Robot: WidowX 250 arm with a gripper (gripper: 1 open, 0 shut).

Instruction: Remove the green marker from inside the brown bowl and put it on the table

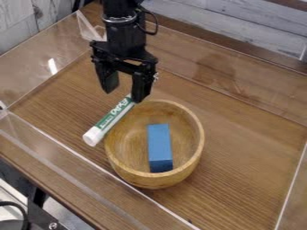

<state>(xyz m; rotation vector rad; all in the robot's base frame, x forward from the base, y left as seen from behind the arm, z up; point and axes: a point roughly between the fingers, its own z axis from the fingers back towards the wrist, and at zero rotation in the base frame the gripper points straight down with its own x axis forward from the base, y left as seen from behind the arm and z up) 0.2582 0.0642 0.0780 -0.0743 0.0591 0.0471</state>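
The green marker (106, 121) lies flat on the table (228, 90), just left of the brown bowl (126, 153), touching or nearly touching its rim. Its white barrel points to the lower left. My gripper (125, 86) hangs above the marker's upper end, open and empty, fingers spread either side. The bowl holds only a blue rectangular block (159, 146).
Clear acrylic walls (48, 148) border the tabletop on all sides. The black arm column rises at the back behind the gripper. A table leg and floor show at the lower left.
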